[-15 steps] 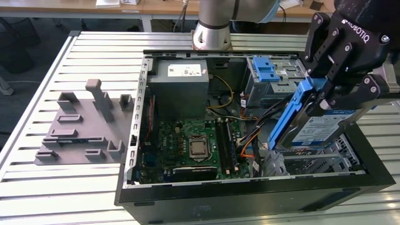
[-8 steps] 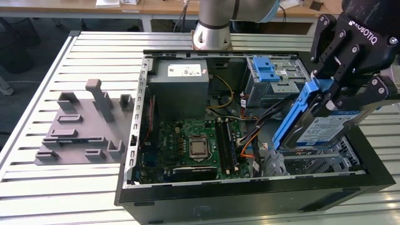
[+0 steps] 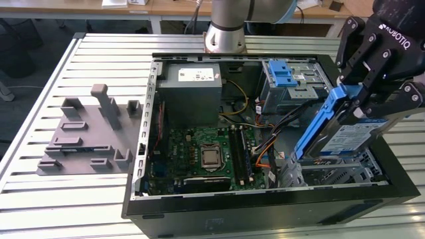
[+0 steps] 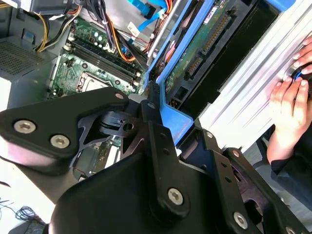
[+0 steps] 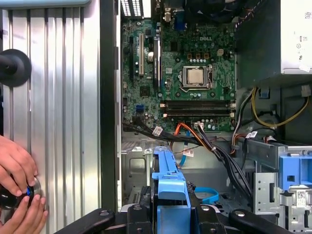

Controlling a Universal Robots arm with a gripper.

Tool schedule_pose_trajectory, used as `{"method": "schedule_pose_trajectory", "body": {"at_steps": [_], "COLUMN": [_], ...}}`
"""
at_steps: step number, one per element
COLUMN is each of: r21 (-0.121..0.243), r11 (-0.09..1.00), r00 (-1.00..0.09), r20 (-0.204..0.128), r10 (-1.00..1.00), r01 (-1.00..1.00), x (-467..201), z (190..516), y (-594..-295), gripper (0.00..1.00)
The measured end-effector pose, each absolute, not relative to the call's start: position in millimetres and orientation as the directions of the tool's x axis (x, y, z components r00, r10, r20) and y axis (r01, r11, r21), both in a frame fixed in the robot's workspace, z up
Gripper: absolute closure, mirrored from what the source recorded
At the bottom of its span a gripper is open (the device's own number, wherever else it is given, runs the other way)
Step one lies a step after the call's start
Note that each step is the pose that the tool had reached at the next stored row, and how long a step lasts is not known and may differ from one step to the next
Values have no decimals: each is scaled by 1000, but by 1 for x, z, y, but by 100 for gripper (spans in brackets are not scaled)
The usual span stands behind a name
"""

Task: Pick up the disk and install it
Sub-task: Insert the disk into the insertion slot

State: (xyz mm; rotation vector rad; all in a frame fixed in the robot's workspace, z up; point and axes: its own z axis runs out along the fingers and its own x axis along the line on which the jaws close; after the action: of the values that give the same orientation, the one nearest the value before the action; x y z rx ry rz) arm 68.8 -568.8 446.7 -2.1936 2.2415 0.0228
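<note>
Silver rectangular disk (image 3: 351, 135) in its blue plastic carrier is held tilted, clamped by the black gripper (image 3: 362, 94), over the grey metal drive cage (image 3: 332, 175) inside the open black computer case (image 3: 265, 211).

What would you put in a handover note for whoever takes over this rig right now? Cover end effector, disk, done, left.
End effector: shut on the disk, by its blue carrier.
Disk: lifted, tilted steeply above the drive cage inside the open computer case.
Done: pick-up.
Left: disk not yet seated in the cage.
Note: a person's hands rest on the table beside the case.
</note>
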Motion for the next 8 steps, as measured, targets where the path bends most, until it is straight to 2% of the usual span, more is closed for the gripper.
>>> {"method": "schedule_pose_trajectory", "body": {"at_steps": [8], "r21": [7], "r11": [22], "r00": [-22], "r20": [-14], "r10": [-1000], "r01": [-1000], "x": [74], "z": [444], "y": [-569], "gripper": [64]}}
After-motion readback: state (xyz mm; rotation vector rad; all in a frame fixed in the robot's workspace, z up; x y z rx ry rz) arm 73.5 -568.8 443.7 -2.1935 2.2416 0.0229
